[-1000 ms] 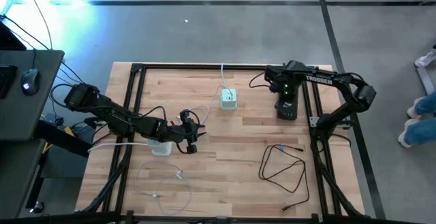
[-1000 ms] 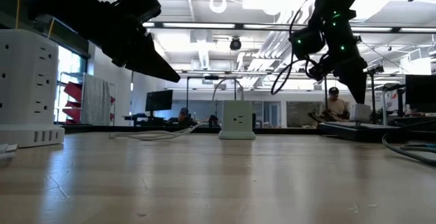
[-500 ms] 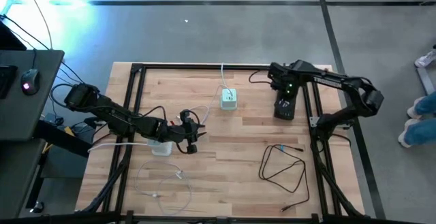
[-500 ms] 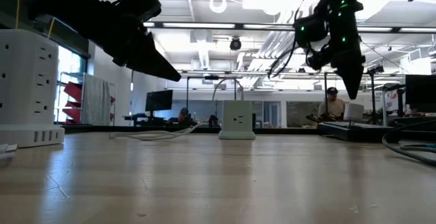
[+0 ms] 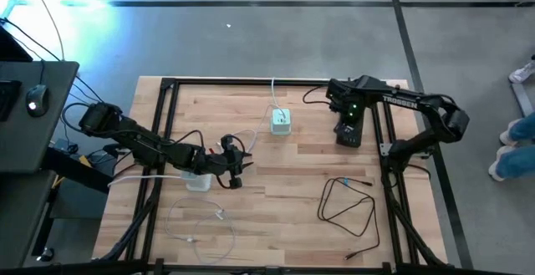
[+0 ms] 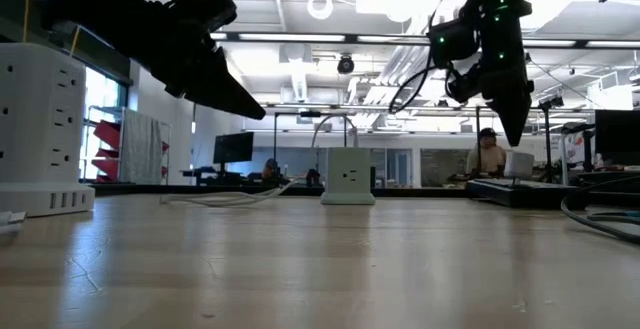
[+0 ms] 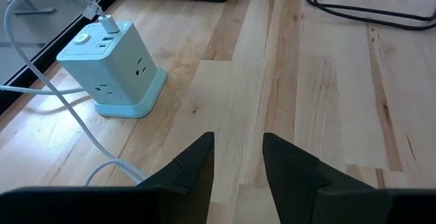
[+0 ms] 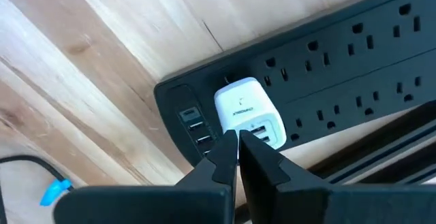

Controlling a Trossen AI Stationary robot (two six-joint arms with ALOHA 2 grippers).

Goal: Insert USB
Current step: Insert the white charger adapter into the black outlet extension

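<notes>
Nearest the front edge of the wooden bench (image 5: 292, 166), one loose white cable (image 5: 203, 222) and one coiled black cable (image 5: 349, 208) are lying unheld. The black cable's black plug (image 8: 53, 190) is being taken here as the USB to be inserted, though which cable is meant is not being settled by the views.

Farther in, the left end effector (image 7: 238, 173) is being held low over the bench beside one tall white power tower (image 6: 40, 129). Its fingers are standing partly apart, and nothing is being gripped between them.

Beyond it, one pale green cube-shaped power block (image 7: 112, 59) is standing with one white USB lead (image 7: 107, 24) plugged into its top.

At the far right, the right end effector (image 8: 238, 146) is being poised with fingers fully closed and empty. It is being pointed at one white plug-in charger (image 8: 246, 112), which is seated in one long black power strip (image 8: 340, 67).

The step in hand is being judged as an approach or inspection at the socket end, with no plug yet taken up. The next move is being judged to call for the fingers to be opened, a plug to be grasped by its body, and its face to be squared with a free port before it is pushed in.

Counted: two arms, three power units, one charger, three cables.
</notes>
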